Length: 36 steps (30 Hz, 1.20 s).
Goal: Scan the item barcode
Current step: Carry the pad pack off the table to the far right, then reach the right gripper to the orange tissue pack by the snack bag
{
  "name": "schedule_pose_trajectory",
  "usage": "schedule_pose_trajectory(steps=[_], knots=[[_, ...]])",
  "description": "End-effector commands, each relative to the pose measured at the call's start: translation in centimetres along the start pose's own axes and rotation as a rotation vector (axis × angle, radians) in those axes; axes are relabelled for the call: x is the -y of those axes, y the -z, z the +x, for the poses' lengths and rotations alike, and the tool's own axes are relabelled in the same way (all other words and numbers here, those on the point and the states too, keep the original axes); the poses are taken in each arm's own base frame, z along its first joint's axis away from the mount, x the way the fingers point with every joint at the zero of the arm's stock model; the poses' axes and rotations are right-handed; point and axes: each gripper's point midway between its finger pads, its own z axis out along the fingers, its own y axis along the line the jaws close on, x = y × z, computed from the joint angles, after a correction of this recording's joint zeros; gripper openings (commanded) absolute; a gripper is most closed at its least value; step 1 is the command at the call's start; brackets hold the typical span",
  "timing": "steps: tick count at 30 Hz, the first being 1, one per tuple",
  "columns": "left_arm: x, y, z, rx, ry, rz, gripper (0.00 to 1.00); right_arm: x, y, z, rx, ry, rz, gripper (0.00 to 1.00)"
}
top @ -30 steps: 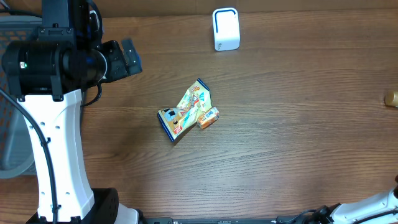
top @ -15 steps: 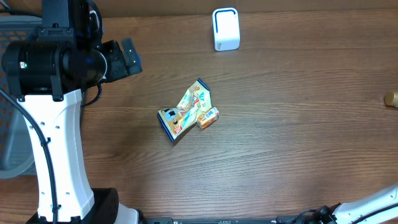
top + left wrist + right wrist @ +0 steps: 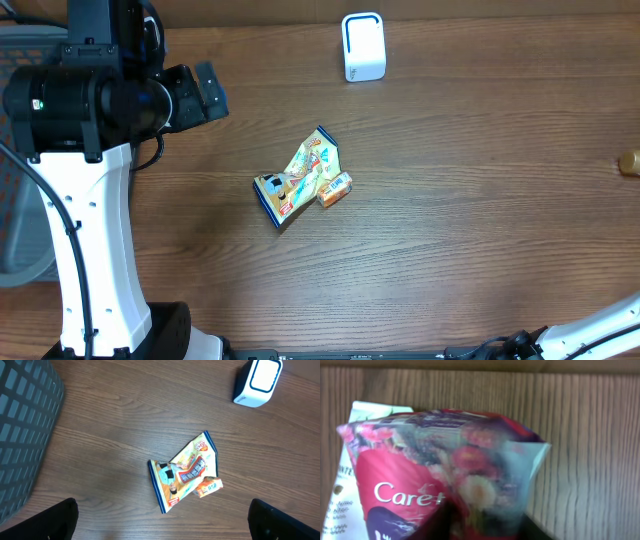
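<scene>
1. At the far left edge of the table, a grey mesh basket stands just beside the white column of the left arm.
2. That arm rises tall, with its black wrist angled to the right, over the table. The left gripper looks down on the wood, its jaws spread wide and nothing between them. Only the dark fingertips show, in the lower corners of its wrist view.
3. Mid-table lies the snack packet, crumpled and flat, well apart from the left gripper and to its right, nearer the front. From the left wrist it sits on the wood between the two spread fingers, untouched.
4. A small orange pack touches the packet's lower right edge.
5. At the back, right of centre, the white scanner stands upright, well apart from the packet.
6. At the right edge sits a small gold-coloured thing, too small to identify.
7. Only a white piece of the right arm shows in the front right corner. The right gripper has a pink floral pack right at its blurred dark fingers. The pack lies over a white packet on the wood. I cannot tell whether the jaws pinch it.
</scene>
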Motion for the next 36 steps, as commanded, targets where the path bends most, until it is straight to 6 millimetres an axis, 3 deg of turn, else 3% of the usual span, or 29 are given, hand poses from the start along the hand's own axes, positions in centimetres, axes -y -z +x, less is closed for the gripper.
schedule_pose_trajectory(steps=[1,3,7,15,18,22,26,32,36], knots=[[-0.2,0.5,-0.1,0.018,0.013,0.001,1.00,0.1,-0.5,0.0,-0.001,0.004,0.010,0.51],[-0.2,0.5,-0.1,0.018,0.013,0.001,1.00,0.2,-0.2,0.1,-0.009,0.006,0.015,0.59],[-0.2,0.5,-0.1,0.018,0.013,0.001,1.00,0.1,2.1,-0.9,0.001,0.004,0.006,0.63],[-0.2,0.5,-0.1,0.018,0.013,0.001,1.00,-2.8,11.3,-3.5,0.045,-0.012,-0.209,0.73],[-0.2,0.5,-0.1,0.018,0.013,0.001,1.00,-5.2,15.4,-2.9,0.002,0.000,-0.395,0.75],[-0.2,0.5,-0.1,0.018,0.013,0.001,1.00,-10.7,21.6,1.5,-0.190,0.103,-0.789,0.75],[-0.2,0.5,-0.1,0.018,0.013,0.001,1.00,-14.4,25.5,7.7,-0.373,0.285,-1.000,0.83],[-0.2,0.5,-0.1,0.018,0.013,0.001,1.00,-17.8,28.0,19.3,-0.493,0.654,-0.976,0.95],[-0.2,0.5,-0.1,0.018,0.013,0.001,1.00,-18.9,28.5,27.7,-0.550,0.857,-0.874,0.96]])
